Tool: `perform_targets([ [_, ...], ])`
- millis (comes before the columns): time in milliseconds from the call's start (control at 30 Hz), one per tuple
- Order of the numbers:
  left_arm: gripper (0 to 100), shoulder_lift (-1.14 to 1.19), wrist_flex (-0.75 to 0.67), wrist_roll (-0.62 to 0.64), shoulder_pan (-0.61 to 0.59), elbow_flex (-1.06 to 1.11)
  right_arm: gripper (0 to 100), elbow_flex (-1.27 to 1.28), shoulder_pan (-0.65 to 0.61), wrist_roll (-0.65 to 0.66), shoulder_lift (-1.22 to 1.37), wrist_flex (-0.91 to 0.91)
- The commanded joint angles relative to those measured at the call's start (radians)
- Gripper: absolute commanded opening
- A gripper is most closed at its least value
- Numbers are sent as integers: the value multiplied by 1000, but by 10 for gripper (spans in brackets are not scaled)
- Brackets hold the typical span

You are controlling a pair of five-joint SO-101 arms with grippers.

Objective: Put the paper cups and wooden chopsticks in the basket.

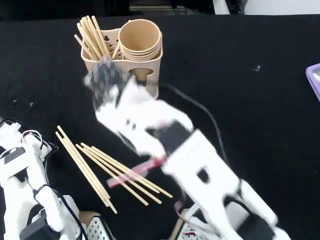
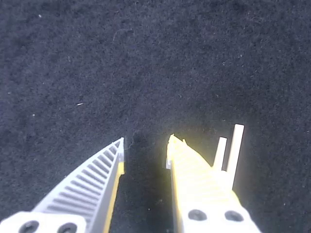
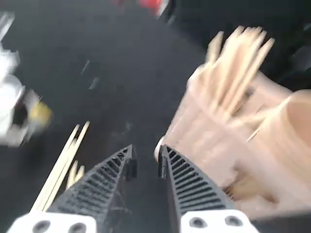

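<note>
Cups point(image 1: 140, 37) are in basket point(image 1: 150, 75), chopsticks point(image 1: 107, 170) partly loose on table point(image 1: 250, 100); right gripper point(image 3: 146, 156) by basket and left gripper point(image 2: 146, 144) near stick ends, both slightly apart, empty, so next probably grab loose sticks.

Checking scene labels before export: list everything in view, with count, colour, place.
basket: one, beige, far side of table
paper cups: one stack, tan, in one basket compartment
standing chopsticks: a bunch, pale wood, upright in the other compartment
loose chopsticks: several, pale wood, flat on table near the arms
purple object: one, cut off at high view's right edge
table: one, black
left gripper: pale, open, empty, over bare table
right gripper: black, open, empty, beside the basket
</note>
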Motion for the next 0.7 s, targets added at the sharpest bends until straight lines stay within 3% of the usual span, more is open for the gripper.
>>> perform_targets([
  [0, 148, -20, -21, 0, 12, -39, 86, 274, -60, -9, -220, -29],
  [133, 148, -20, -21, 0, 12, -41, 88, 627, -143, -18, -321, -256],
  [233, 148, -20, -21, 0, 10, -41, 155, 779, -198, -106, -323, -434],
  [333, 148, -20, -21, 0, 10, -42, 227, 797, -250, -186, -318, -439],
  [667, 145, -20, -49, 9, -82, -58, 231, 677, -311, -282, 28, -512],
])
